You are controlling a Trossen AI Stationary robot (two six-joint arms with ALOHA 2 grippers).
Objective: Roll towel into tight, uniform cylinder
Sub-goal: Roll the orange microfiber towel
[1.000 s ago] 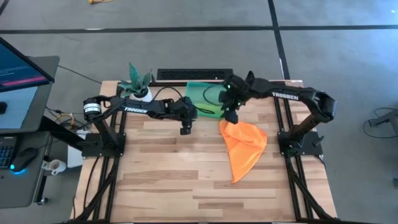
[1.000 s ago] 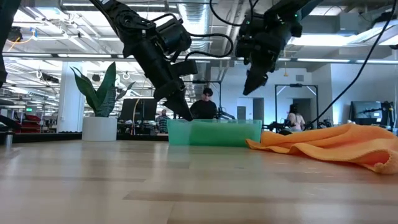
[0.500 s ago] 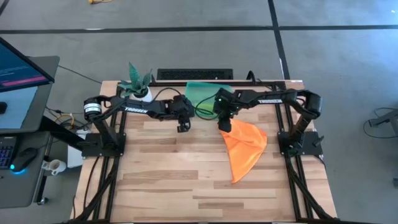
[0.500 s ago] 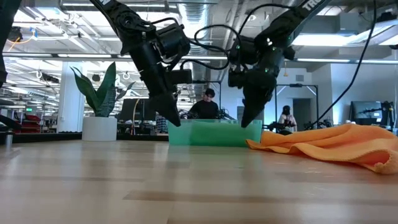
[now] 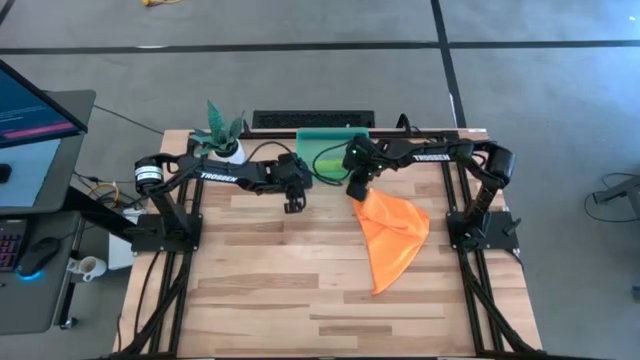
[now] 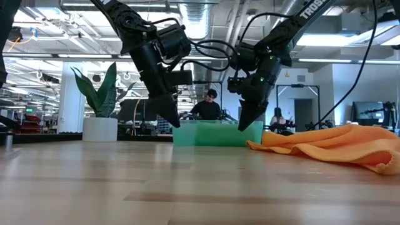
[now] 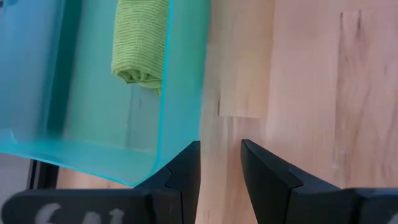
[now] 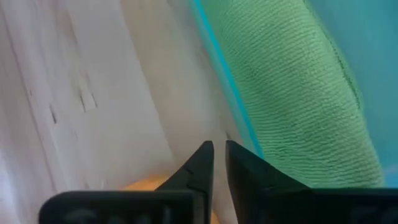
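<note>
The orange towel (image 5: 392, 238) lies crumpled and spread on the wooden table's right half, running from the far middle toward the near edge. My right gripper (image 5: 355, 190) points steeply down at the towel's far left corner (image 5: 360, 203), next to the teal bin (image 5: 325, 145). Its fingertips (image 8: 219, 146) stand only a narrow slit apart with nothing showing between them, and orange cloth (image 8: 146, 183) shows under the fingers. My left gripper (image 5: 293, 206) hovers to the left of it, open (image 7: 221, 146) over bare wood by the bin's corner. My right gripper comes down from above at the towel's far left corner (image 5: 360, 203). Whether its fingers touch the cloth cannot be told: the gripper's own body hides the spot.
The teal bin (image 6: 215, 134) at the far middle holds a rolled green towel (image 8: 292, 93). A potted plant (image 5: 220, 130) stands at the far left corner. Bare wood stretches over the table's left and near parts.
My right gripper has come down and a little toward the table's left, to the orange towel's far left corner beside the bin. My left gripper has stayed where it was and tipped, its fingertips swinging a little toward the left. The towel has not moved.
</note>
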